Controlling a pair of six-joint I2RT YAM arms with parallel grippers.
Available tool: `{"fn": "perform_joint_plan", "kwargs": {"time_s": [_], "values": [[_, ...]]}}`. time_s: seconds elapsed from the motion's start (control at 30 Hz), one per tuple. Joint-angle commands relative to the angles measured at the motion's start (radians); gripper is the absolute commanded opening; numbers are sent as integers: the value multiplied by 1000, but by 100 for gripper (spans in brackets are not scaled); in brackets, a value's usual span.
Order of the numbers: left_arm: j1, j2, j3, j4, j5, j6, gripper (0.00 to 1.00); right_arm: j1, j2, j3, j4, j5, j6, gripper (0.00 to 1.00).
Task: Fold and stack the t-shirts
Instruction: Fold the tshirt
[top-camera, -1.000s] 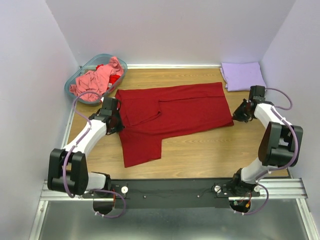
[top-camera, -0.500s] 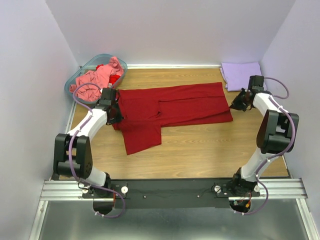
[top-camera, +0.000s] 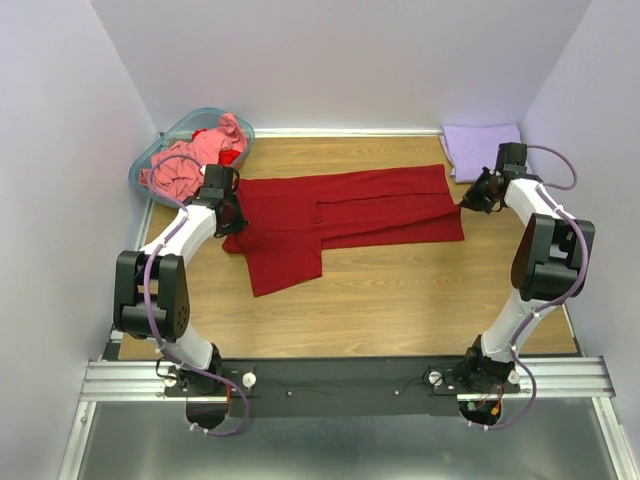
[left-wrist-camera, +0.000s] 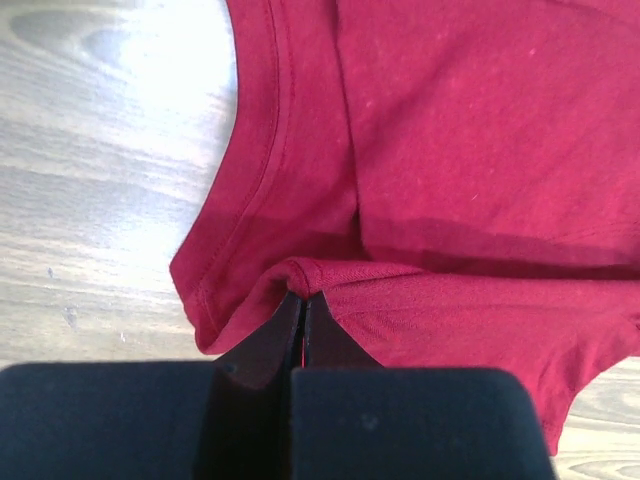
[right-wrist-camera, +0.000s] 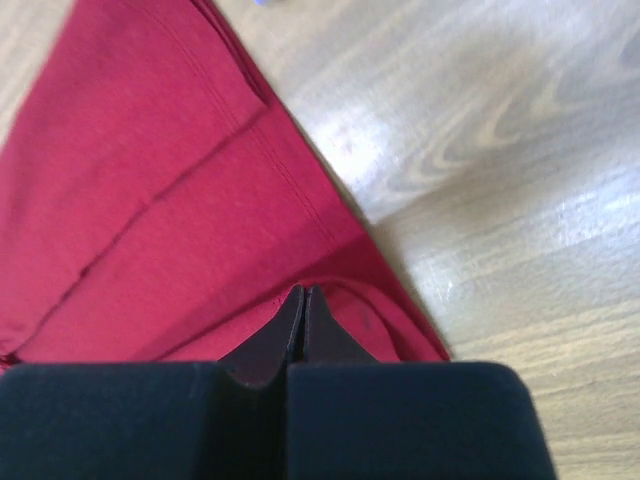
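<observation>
Left gripper (left-wrist-camera: 302, 296) is clamped on a pinch of the dark red t-shirt (top-camera: 350, 210) just beside the collar (left-wrist-camera: 235, 160). Right gripper (right-wrist-camera: 303, 292) is clamped on its opposite end (shirt spans between them on the tabletop (top-camera: 400, 300)). Uneven lifting could pull a shallow pinch free, skewing the fold.

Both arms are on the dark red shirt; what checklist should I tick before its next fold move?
1. Hold of left gripper on dark red t-shirt beside the neckline: ok, shut on cloth.
2. Hold of right gripper at the opposite end: ok, shut on cloth.
3. Layers in each pinch: cannot tell.
4. Cloth flat: not ok, a flap juts toward the near edge.
5. Stacked lavender t-shirt apart from the red cloth: ok.
6. Waiting salmon-pink t-shirt inside basket: ok.
</observation>
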Motion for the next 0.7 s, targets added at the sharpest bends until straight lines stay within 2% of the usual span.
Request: {"fn": "perform_joint_plan", "kwargs": {"time_s": [0.0,0.43,0.53,0.6,0.63,0.67], "values": [[11,13,21,29,-38,12,0,1,29,39,27,47,-1,0],[11,132,61,99,-86,14,1,1,124,50,85,35,-9,1],[11,152,67,107,-81,18,9,1,143,48,91,26,-22,3],[13,149,59,115,-86,21,18,5,150,50,96,11,-38,10],[11,143,49,119,-91,21,33,10,149,51,98,6,-42,17],[11,139,42,127,-92,23,41,13,140,51,98,6,-50,29]]}}
